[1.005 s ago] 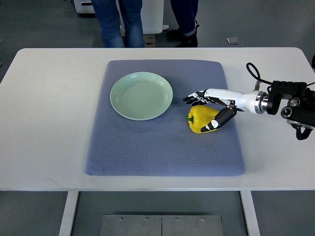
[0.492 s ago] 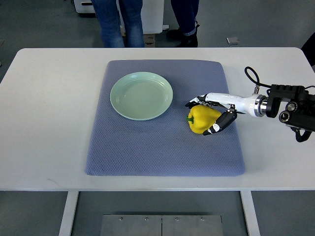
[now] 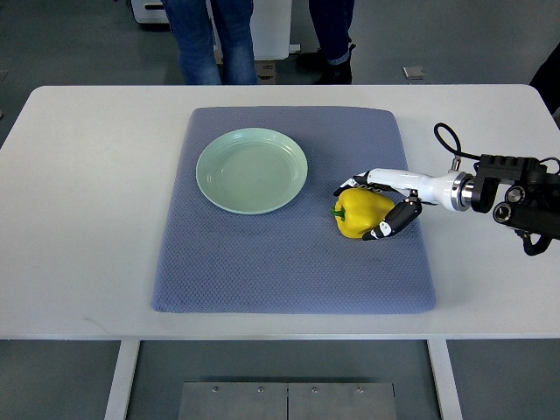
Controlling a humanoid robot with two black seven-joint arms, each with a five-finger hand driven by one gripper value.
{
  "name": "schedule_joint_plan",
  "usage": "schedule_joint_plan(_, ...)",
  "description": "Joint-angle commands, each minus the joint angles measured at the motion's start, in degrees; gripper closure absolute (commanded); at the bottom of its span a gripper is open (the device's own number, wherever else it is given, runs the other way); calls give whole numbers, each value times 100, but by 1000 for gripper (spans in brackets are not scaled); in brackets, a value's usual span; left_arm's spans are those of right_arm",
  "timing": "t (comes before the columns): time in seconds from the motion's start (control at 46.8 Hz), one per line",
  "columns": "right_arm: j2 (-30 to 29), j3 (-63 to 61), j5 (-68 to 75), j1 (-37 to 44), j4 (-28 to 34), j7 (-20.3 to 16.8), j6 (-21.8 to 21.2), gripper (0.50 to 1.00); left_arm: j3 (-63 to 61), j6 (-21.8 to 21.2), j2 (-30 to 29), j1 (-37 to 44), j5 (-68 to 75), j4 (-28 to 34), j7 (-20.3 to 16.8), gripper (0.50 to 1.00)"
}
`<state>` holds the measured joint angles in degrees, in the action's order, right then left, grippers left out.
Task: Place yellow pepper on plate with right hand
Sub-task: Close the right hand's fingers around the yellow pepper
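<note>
The right robot hand grips the yellow pepper (stem pointing left); the plate lies up-left, near.

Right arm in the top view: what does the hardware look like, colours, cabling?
The right hand has a white glossy body with black fingers tipped white. A silver metallic wrist ring joins it to a black, blocky forearm housing. A black cable loop arches off above the wrist. No markings are legible.

one yellow pepper, one plate, one mat, one hand
</note>
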<state>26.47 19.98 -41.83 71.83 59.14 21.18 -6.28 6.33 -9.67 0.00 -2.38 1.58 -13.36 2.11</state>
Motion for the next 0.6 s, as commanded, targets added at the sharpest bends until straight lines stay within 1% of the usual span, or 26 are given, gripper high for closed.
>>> schedule_joint_plan(0.0,-11,24,0,-2,1,0,22,657,0,0,0,0,0,0,0,500)
schedule_joint_plan(0.064,-28,24,0,-2,1,0,22,668,0,0,0,0,0,0,0,500)
schedule_joint_plan(0.086,-37,24,0,-2,1,0,22,678,0,0,0,0,0,0,0,500)
schedule_joint_plan(0.128,-37,24,0,-2,1,0,22,716,0,0,0,0,0,0,0,500)
schedule_joint_plan(0.15,-37,24,0,-2,1,-8,22,743,0,0,0,0,0,0,0,500)
schedule_joint_plan(0.171,-37,24,0,-2,1,-8,22,780,0,0,0,0,0,0,0,500)
schedule_joint_plan(0.278,-37,24,0,-2,-16,-17,22,987,0,0,0,0,0,0,0,500)
schedule_joint_plan(0.299,-37,24,0,-2,-34,-17,22,1000,0,0,0,0,0,0,0,500)
schedule_joint_plan(0.578,-19,-55,114,68,-104,-26,13,1000,0,0,0,0,0,0,0,500)
